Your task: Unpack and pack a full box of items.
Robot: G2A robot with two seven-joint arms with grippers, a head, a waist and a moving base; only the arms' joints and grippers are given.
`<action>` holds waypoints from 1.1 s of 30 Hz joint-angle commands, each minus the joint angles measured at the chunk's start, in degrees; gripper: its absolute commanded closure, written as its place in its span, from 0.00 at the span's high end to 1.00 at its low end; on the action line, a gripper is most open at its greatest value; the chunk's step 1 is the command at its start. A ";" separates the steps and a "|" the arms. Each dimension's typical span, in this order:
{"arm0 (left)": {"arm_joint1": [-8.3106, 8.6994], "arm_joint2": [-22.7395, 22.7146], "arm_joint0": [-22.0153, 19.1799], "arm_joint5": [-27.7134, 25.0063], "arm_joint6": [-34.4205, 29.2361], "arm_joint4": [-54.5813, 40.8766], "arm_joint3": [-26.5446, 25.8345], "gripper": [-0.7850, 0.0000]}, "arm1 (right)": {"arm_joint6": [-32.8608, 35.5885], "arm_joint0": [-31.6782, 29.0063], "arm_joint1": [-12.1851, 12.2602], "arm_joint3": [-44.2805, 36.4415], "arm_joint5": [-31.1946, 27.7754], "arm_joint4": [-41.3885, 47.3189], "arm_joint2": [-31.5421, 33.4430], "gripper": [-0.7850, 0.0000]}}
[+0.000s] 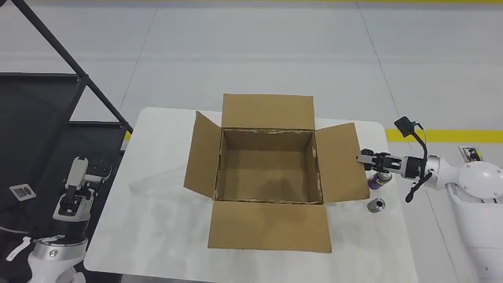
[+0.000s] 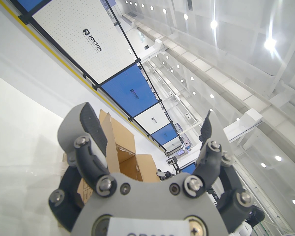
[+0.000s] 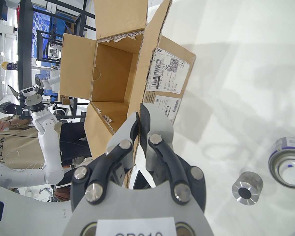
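Right gripper (image 3: 139,121), shown with its fingers pressed together on the edge of the right flap (image 3: 159,13) of the box (image 3: 113,74); the cardboard is pinched between the pads. In the top view the same gripper (image 1: 366,159) is seen at the outer edge of that flap (image 1: 346,161). Just beside it, to the right of the box (image 1: 269,112), a can (image 1: 383,178) is stood upright on the table (image 1: 157,204), and a small metal cylinder (image 1: 378,205) is set slightly nearer. Both are also seen from the right wrist: can (image 3: 287,163), metal cylinder (image 3: 247,187). All four flaps are folded outward, and the box floor is seen bare. The left gripper (image 2: 148,119) is held with its fingers apart and nothing between them, raised off the left edge of the table (image 1: 85,174), well apart from the box.

Unpacking is judged complete, since nothing is seen inside. Repacking is judged not yet begun: both items are outside the box.
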 commanded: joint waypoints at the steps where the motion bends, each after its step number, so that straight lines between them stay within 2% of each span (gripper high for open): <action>1: 0.00 0.00 0.00 0.00 0.00 0.00 0.00 1.00 | -0.28 0.18 0.03 0.06 0.08 0.04 -0.66 0.00; 11: 0.00 0.00 0.00 0.00 0.00 0.00 0.00 1.00 | -1.72 0.13 0.42 -0.80 0.17 0.62 -3.01 0.00; 20: 0.00 0.00 0.00 0.00 0.00 0.00 0.00 1.00 | -2.77 -3.76 1.39 -3.90 -0.04 1.35 -2.05 0.00; 21: 0.00 0.00 0.00 0.00 0.00 0.00 0.00 1.00 | -2.92 -4.37 1.51 -4.45 0.01 1.46 -1.84 0.11; 22: 0.00 0.00 0.00 0.00 0.00 0.00 0.00 1.00 | -3.16 -5.00 1.64 -4.91 0.24 1.43 -1.62 0.36; 23: 0.00 0.00 0.00 0.00 0.00 0.00 0.00 1.00 | -3.54 -5.60 1.76 -5.48 0.51 1.29 -1.37 0.76; 24: 0.00 0.00 0.00 0.00 0.00 0.00 0.00 1.00 | -4.13 -6.27 1.89 -6.19 0.54 1.17 -1.01 1.00; 28: 0.00 0.00 0.00 0.00 0.00 0.00 0.00 1.00 | -9.14 -10.98 2.76 -10.48 -0.12 -0.69 2.96 1.00; 33: 0.00 0.00 0.00 0.00 0.00 0.00 0.00 1.00 | -14.67 -20.86 4.02 -20.25 -2.05 -5.13 10.51 1.00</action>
